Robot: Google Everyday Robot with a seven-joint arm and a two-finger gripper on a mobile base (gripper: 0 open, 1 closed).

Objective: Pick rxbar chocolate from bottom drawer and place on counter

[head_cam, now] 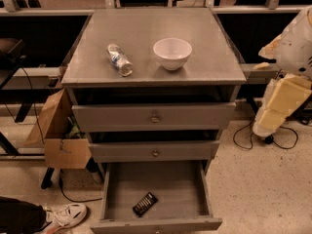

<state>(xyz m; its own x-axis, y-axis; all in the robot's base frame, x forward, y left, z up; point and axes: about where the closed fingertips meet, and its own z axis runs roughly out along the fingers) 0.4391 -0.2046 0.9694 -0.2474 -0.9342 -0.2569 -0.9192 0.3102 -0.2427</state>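
- The rxbar chocolate (145, 204) lies near-left in the open bottom drawer (180, 186).
- The gripper (282, 105) hangs at the right edge, well apart from it (open or closed, I cannot tell).

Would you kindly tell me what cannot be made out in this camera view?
All in the camera view:
- The rxbar chocolate: wrapper lettering too small to read.
- The bottom drawer: its front is cut off by the lower edge.
- The two upper drawers: insides hidden in shadow under the counter.
- The bottle: label too small to read.
- The claw, right of the upper drawers: its arm is cut off by the right edge.
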